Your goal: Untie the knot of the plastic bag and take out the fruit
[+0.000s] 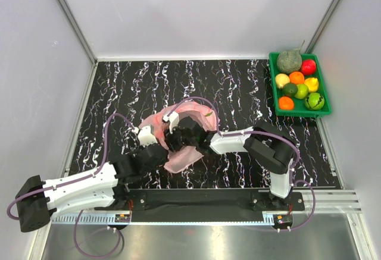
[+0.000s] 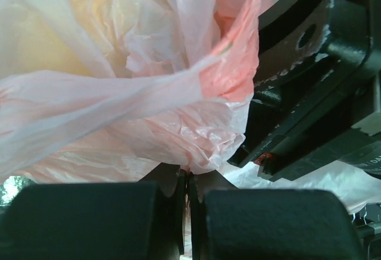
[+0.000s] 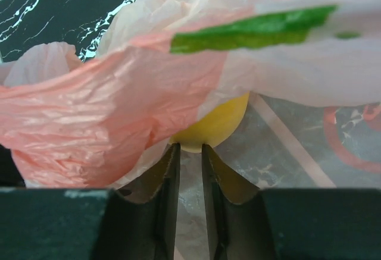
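Two claws, one plastic bag (image 1: 178, 160) and one green tray (image 1: 303, 114) are shown on a dark marbled counter (image 1: 238, 87). In the tray, nine pieces are counted: seven small fruits (image 1: 296, 77) in yellow, orange and green, one netted melon (image 1: 289, 62) and one red fruit (image 1: 308, 66). The tray is set well apart from both claws, out beyond the right one.

The pink bag is bunched between the two claws. The left claw (image 2: 186, 179) is pressed together, and a fold of bag film is pinched at its tips, with the rest of the bag billowing just ahead. The right claw (image 3: 189, 150) is left only narrowly parted. One yellow fruit (image 3: 211, 126), covered by the bag's film, is met by its fingertips (image 3: 172, 153), and pale film is seen through the slit. The knot cannot be made out among the folds.
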`<control>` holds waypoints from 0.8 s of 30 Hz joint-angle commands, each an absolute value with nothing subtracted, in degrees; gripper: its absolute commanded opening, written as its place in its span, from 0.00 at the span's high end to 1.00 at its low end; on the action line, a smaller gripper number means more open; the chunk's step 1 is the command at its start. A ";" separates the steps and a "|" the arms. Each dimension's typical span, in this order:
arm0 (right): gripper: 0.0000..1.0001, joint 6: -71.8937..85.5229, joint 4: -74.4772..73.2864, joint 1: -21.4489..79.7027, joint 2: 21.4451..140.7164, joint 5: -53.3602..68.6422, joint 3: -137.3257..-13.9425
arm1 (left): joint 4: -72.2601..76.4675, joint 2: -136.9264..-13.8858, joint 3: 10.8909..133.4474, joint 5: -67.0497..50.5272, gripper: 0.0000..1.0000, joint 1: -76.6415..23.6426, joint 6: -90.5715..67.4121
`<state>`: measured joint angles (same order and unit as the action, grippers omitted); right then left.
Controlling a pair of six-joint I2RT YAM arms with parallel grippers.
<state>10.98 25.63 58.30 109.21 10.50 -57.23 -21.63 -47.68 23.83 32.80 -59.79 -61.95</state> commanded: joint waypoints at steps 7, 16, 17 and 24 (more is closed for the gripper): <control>0.85 8.79 18.99 58.89 99.86 -1.99 -56.34 | -21.26 -45.18 23.99 34.36 1.00 -59.77 -62.93; 1.00 16.25 -2.26 58.54 97.56 -28.80 -58.09 | -27.85 -42.28 28.38 37.96 1.00 -59.77 -61.00; 1.00 18.43 -4.63 58.54 97.30 -32.66 -58.53 | -28.47 -42.36 28.74 38.58 1.00 -59.77 -60.56; 1.00 27.33 -18.62 55.38 92.12 -43.59 -56.79 | -36.81 -43.42 30.67 44.64 1.00 -59.68 -61.43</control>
